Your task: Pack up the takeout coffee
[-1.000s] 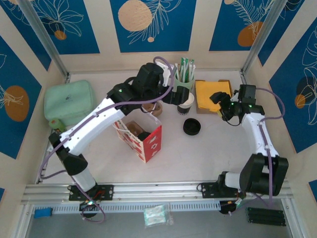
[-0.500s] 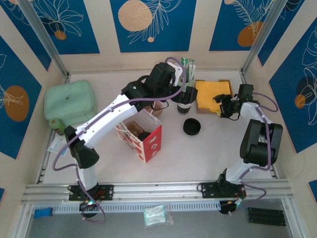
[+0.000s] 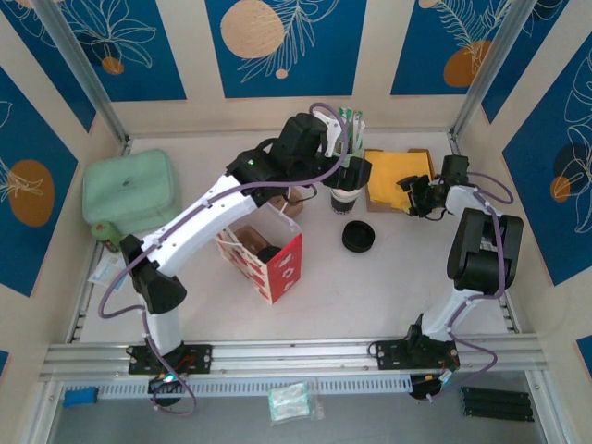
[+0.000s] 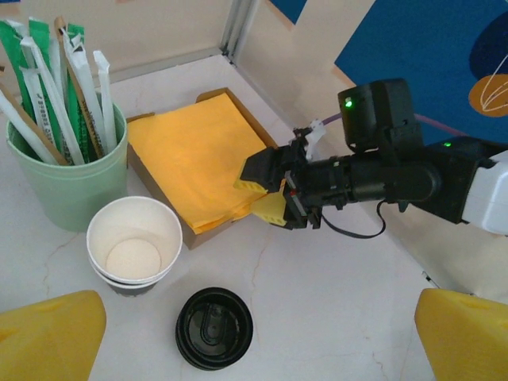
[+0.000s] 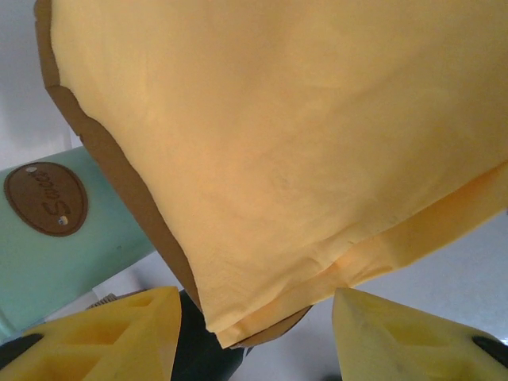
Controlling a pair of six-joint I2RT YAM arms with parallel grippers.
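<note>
Walls close the worktop [image 3: 388, 287] at the back and both sides, things crowd near the back, and the big bare part lies in front of the one red-and-white bag [image 3: 282, 268] and the one loose black lid [image 3: 358, 237]. The takeout coffee [image 3: 268, 252] seems to sit inside the bag, and behind the lid stand one white cup [image 4: 133, 250], one green cup of straws [image 4: 67, 186] and one pile of yellow napkins [image 4: 198, 159]. The left end effector [image 4: 258, 340] is spread wide over the white cup and lid, and the right end effector [image 4: 270, 192] is half spread around the napkins' corner, not squeezing.

arms [image 3: 199, 217]: white, black joints | cables [image 3: 264, 191]: purple | claw fingers [image 4: 48, 333]: yellow
</note>
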